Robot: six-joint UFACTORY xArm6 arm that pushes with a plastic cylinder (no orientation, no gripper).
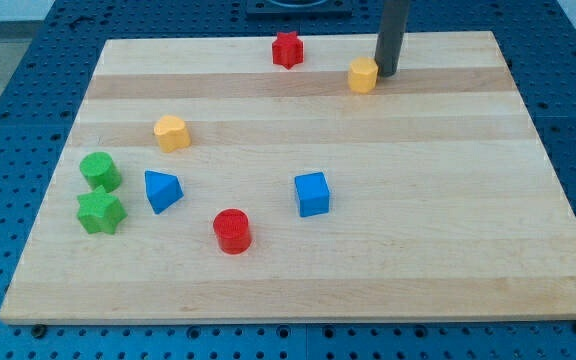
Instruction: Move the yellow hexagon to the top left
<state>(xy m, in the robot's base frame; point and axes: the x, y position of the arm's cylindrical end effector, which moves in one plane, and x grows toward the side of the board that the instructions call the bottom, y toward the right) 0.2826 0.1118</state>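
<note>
The yellow hexagon sits near the view's top, right of centre, on the wooden board. My tip is right beside it on the view's right, touching or nearly touching it. A red star lies to the hexagon's left near the top edge. The board's top left corner is at the view's upper left.
A yellow heart lies left of centre. A green cylinder and a green star sit at the left edge. A blue triangle, a red cylinder and a blue cube lie in the lower middle.
</note>
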